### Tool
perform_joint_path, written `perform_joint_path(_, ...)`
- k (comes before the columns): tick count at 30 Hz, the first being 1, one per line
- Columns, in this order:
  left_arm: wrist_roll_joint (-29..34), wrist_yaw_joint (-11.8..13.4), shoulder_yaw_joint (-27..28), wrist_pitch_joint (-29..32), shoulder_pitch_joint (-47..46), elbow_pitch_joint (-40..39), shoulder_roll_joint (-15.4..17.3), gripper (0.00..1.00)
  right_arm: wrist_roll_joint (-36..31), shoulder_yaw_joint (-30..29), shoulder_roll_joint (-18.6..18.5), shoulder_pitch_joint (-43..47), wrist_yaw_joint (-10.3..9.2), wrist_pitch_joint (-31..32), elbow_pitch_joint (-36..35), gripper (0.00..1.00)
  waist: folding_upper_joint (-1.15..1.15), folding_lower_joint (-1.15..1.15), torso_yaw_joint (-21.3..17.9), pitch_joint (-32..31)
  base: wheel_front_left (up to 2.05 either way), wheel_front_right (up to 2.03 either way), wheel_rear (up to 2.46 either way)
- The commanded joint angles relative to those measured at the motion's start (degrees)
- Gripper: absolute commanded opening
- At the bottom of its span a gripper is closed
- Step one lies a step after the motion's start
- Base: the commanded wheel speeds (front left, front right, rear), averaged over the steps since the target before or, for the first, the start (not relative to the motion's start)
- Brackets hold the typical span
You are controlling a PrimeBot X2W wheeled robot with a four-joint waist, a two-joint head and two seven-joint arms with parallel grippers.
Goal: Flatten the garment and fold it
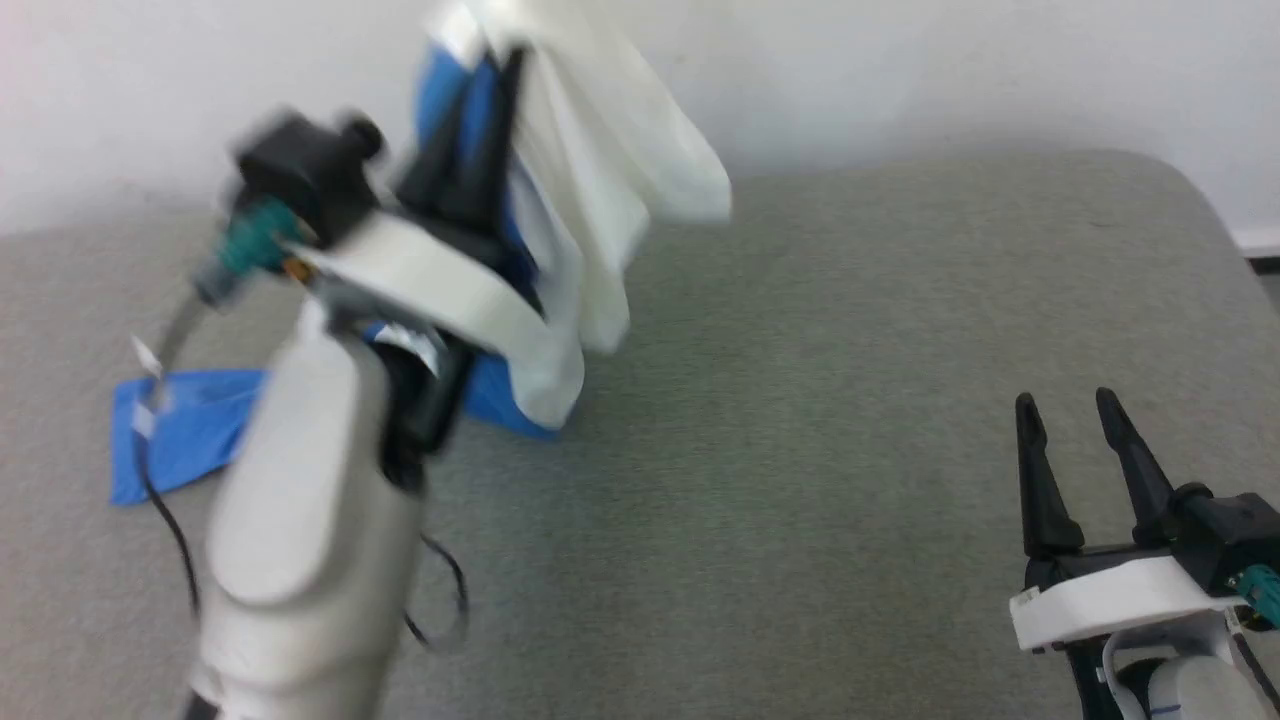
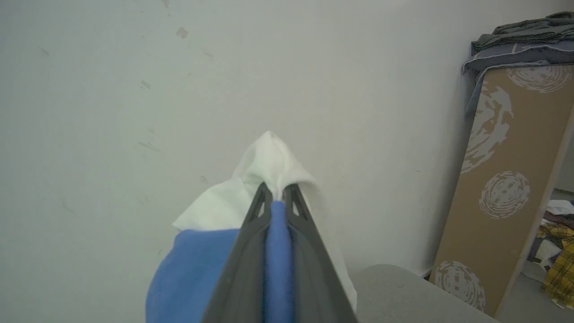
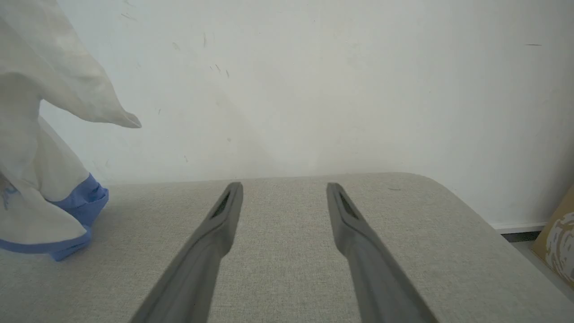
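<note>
Near the right edge of the table (image 1: 850, 420), the right gripper (image 1: 1065, 400) stands empty, fingers wide apart. Farther left, the left gripper (image 1: 480, 120) is pinched on the raised garment (image 1: 610, 170); a blue part lies on the grey woven cover. The cloth seems light and limp, so a hem corner probably gives the best hold.

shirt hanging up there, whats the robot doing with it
The left gripper is shut on the shirt and holds it up above the grey table. The white body hangs down in loose folds, while a blue part lies on the table. The right gripper is open and empty, low over the table's near right side, apart from the cloth. The shirt is not yet flattened or folded.
</note>
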Motion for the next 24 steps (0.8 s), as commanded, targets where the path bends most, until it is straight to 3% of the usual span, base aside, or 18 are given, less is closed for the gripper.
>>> perform_joint_path(1, -0.95, 0.3, -1.39, 0.26, 5.02, -0.55, -1.48, 0.0, 0.56, 0.07, 0.18, 0.89, -0.04, -0.27, 0.31, 1.0, -0.01, 0.0, -5.66, -1.29, 0.0, 0.0, 0.0)
perform_joint_path(7, -5.37, 3.84, -4.72, -0.23, 22.57, 3.51, -4.68, 0.0, 1.28, 1.1, 0.18, 1.68, -0.04, -0.44, 1.04, 1.0, -0.01, 0.0, -8.6, -1.61, 0.0, 0.0, 0.0)
perform_joint_path(11, -6.5, 5.81, -6.77, -2.89, 29.68, 8.0, -5.34, 0.0, 1.6, 0.91, 0.19, 2.05, -0.04, -0.59, 1.21, 1.0, -0.01, 0.0, -8.47, -1.46, 0.0, 0.0, 0.0)
perform_joint_path(12, -6.27, 6.12, -7.42, -3.48, 30.7, 9.32, -5.4, 0.3, 1.61, 1.05, 0.19, 2.19, -0.04, -0.56, 1.28, 1.0, -0.01, 0.0, -8.36, -1.48, 0.0, 0.0, 0.0)
perform_joint_path(13, -5.77, 6.6, -7.86, -4.42, 31.36, 10.33, -5.44, 0.8, 1.54, 1.38, 0.19, 2.21, -0.04, -0.46, 1.33, 1.0, -0.01, 0.0, -8.3, -1.37, 0.0, 0.0, 0.0)
perform_joint_path(14, -5.21, 6.91, -8.37, -5.31, 31.69, 11.16, -5.47, 1.0, 1.45, 1.52, 0.19, 2.16, -0.04, -0.44, 1.36, 1.0, -0.01, 0.0, -8.11, -1.32, 0.0, 0.0, 0.0)
perform_joint_path(18, -2.52, 7.27, -10.29, -9.9, 31.28, 11.51, -5.55, 1.0, 1.15, 1.57, 0.19, 2.08, -0.04, -0.4, 1.32, 1.0, -0.01, 0.0, -6.68, -1.52, 0.0, 0.0, 0.0)
perform_joint_path(24, 0.9, 7.74, -9.15, -12.76, 29.54, 5.49, -5.51, 1.0, 0.66, 1.53, 0.19, 2.35, -0.04, -0.02, 0.53, 1.0, -0.01, 0.0, -4.65, -1.9, 0.0, 0.0, 0.0)
